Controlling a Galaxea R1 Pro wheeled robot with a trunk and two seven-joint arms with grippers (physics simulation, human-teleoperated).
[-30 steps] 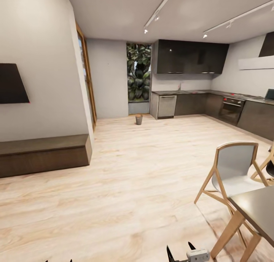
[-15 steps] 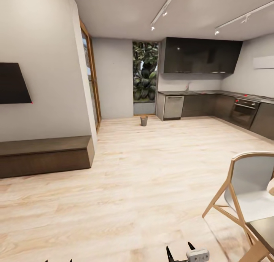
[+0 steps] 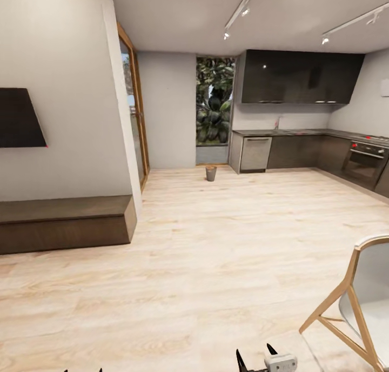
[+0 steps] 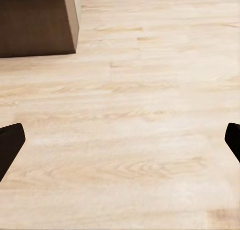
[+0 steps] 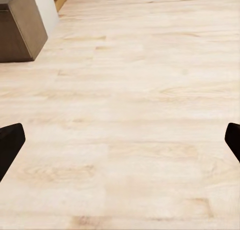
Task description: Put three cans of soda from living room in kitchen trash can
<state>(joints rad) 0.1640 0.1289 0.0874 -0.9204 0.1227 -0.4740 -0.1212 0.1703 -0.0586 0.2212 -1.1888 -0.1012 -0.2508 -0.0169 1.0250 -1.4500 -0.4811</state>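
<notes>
Both our pincers are spread wide with nothing between them — left gripper (image 4: 120,140) and right gripper (image 5: 120,140) hang over bare wood floor (image 3: 216,264), the long dark low cabinet (image 3: 62,223) off to the left. The tash can (image 3: 210,173) stands far ahead on the floor, just left of the grey kitchen cabinets (image 3: 302,151), below the garden window. We'd guess the cans are light, thin-walled and slick — grip mid-body, gently.

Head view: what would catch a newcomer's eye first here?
The small trash can stands alone on the wood floor at the far end, before the garden window and the dark kitchen cabinets. Nearer, a long dark low cabinet sits under the black TV.
</notes>
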